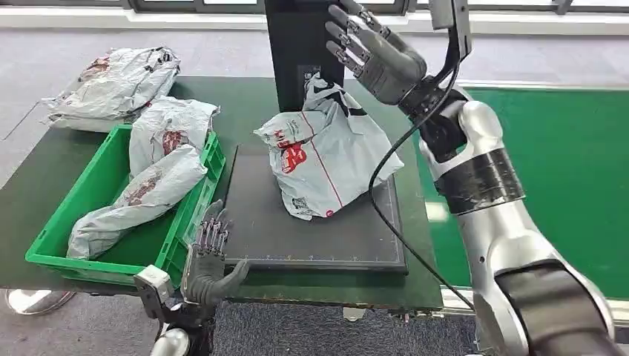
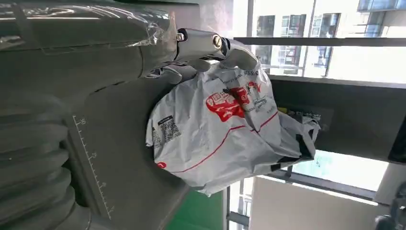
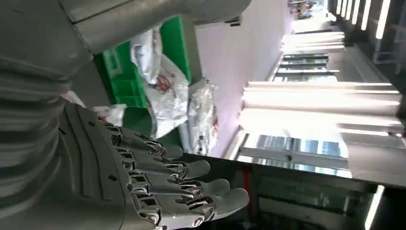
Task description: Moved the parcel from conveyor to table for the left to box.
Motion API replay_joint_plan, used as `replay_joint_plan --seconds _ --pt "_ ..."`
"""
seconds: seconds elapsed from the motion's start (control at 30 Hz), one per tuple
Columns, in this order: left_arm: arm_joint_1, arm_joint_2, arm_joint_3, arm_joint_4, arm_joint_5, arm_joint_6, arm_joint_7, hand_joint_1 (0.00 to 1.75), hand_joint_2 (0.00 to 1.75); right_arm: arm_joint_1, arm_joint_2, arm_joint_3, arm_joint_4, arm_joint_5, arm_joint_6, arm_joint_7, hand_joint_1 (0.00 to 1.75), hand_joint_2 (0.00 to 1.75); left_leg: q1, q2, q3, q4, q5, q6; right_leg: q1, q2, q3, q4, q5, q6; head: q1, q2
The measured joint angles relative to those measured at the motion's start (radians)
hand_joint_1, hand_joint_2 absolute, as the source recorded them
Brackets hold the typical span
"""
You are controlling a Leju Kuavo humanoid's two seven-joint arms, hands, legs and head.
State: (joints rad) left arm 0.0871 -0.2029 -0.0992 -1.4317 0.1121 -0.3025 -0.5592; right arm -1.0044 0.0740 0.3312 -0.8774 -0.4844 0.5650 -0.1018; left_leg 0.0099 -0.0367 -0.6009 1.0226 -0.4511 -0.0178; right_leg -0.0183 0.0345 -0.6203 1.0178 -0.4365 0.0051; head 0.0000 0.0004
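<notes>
A grey plastic parcel (image 1: 326, 152) with red print and a red line stands on the dark scale plate (image 1: 259, 222) in the middle of the table. The left wrist view shows the same parcel (image 2: 225, 129) close up on the plate. My right hand (image 1: 374, 52) is raised above and behind the parcel, fingers spread, holding nothing; its fingers (image 3: 177, 187) look straight and apart in the right wrist view. My left hand (image 1: 210, 256) hovers at the table's front edge between the crate and the plate, fingers upright and apart, empty.
A green crate (image 1: 81, 215) at the left holds two grey parcels (image 1: 159, 167). More parcels (image 1: 119, 81) lie on the table behind it. A black upright stand (image 1: 297, 52) rises behind the plate. The green conveyor (image 1: 578, 170) runs along the right.
</notes>
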Motion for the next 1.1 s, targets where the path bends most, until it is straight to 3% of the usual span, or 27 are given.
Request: replay_joint_plan --seconds 0.1,0.17,0.23,0.3,0.53,0.83,0.97,1.1 --pt "0.007 0.000 0.000 0.002 -0.017 0.011 0.000 0.00 1.75 0.028 -0.013 0.025 0.006 0.084 -0.052 -0.061 0.00 1.75 0.000 0.000 0.000 0.000 0.000 0.000 0.000 0.000 0.000 0.000 0.000 0.000 0.000 0.000" --pt "0.023 0.000 0.004 -0.005 -0.058 0.055 0.002 0.00 1.75 0.066 -0.030 0.041 -0.011 0.216 -0.189 -0.130 0.00 1.75 0.000 -0.001 0.000 0.000 0.000 0.000 0.000 0.000 0.000 0.000 0.000 0.000 0.000 0.000" --pt "0.051 -0.004 0.010 -0.031 -0.116 0.106 0.008 0.00 1.75 0.164 -0.049 0.045 -0.107 0.368 -0.349 -0.170 0.00 1.75 0.001 -0.003 0.000 0.000 -0.001 0.001 0.001 -0.002 0.002 -0.001 -0.002 0.000 0.000 0.000" --pt "0.071 -0.009 0.017 -0.058 -0.154 0.136 0.015 0.00 1.75 0.285 -0.061 0.045 -0.220 0.452 -0.435 -0.180 0.00 1.75 0.001 -0.004 0.000 0.000 -0.002 0.000 0.000 -0.002 0.002 -0.001 -0.003 0.000 0.000 0.000" --pt "0.075 -0.026 0.025 -0.103 -0.266 0.230 0.043 0.00 1.75 0.630 -0.053 0.045 -0.519 0.518 -0.550 -0.211 0.00 1.75 0.000 -0.004 0.000 -0.001 -0.006 0.000 0.000 -0.005 0.002 -0.001 -0.007 0.000 0.000 0.000" --pt "0.069 -0.032 0.020 -0.110 -0.357 0.294 0.060 0.00 1.75 0.791 -0.038 0.046 -0.632 0.524 -0.605 -0.217 0.00 1.75 0.000 -0.004 0.002 -0.001 -0.006 0.000 0.001 -0.004 0.003 -0.001 -0.007 0.000 0.000 0.000" --pt "0.023 -0.029 -0.024 -0.093 -0.625 0.440 0.115 0.00 1.75 0.910 -0.003 0.047 -0.642 0.521 -0.639 -0.247 0.00 1.75 0.000 -0.004 0.001 -0.001 -0.006 0.000 0.000 -0.005 0.002 -0.001 -0.007 0.000 0.000 0.000" --pt "-0.100 -0.017 -0.108 0.001 -0.922 0.552 0.227 0.00 1.75 0.943 0.024 0.047 -0.642 0.518 -0.617 -0.250 0.00 1.75 0.000 -0.003 0.001 -0.001 -0.006 0.000 0.000 -0.005 0.002 -0.001 -0.007 -0.001 0.000 0.000"
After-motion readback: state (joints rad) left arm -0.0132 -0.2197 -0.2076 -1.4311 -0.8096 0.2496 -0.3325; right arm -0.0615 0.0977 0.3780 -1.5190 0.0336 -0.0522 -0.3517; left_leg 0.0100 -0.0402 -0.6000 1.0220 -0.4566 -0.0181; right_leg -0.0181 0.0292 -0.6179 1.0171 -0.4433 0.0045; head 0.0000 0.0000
